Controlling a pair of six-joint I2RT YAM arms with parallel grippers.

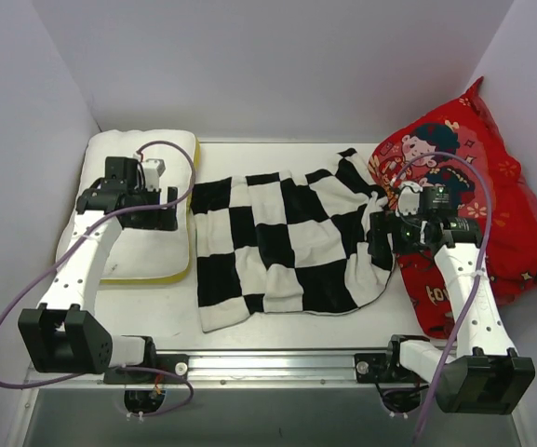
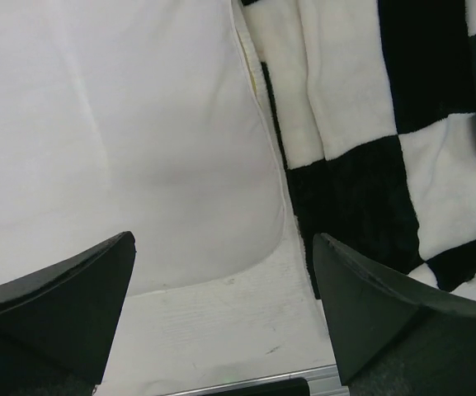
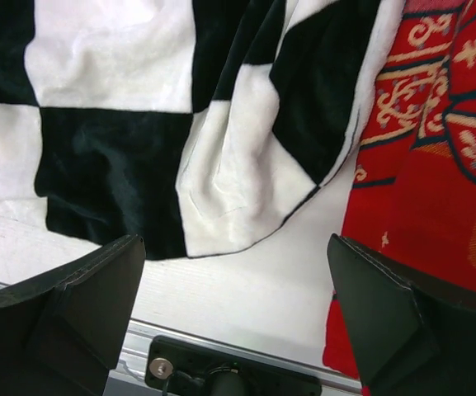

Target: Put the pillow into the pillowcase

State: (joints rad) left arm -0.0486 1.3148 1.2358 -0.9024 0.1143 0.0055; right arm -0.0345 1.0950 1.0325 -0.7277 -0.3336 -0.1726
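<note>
The cream-white pillow [image 1: 133,251] with a yellow edge band lies at the left of the table; it fills the left of the left wrist view [image 2: 122,140]. The black and white checkered pillowcase [image 1: 282,237] lies crumpled and flat in the middle, right beside the pillow; it shows in the left wrist view [image 2: 386,148] and the right wrist view [image 3: 163,107]. My left gripper [image 1: 161,212] hovers over the pillow's right edge, open and empty [image 2: 221,313]. My right gripper [image 1: 380,244] hovers over the pillowcase's right edge, open and empty [image 3: 236,318].
A large red cartoon-printed cushion [image 1: 491,205] leans in the right corner, under my right arm; it shows at the right of the right wrist view [image 3: 435,148]. White walls close the table on three sides. A metal rail [image 1: 268,361] runs along the near edge.
</note>
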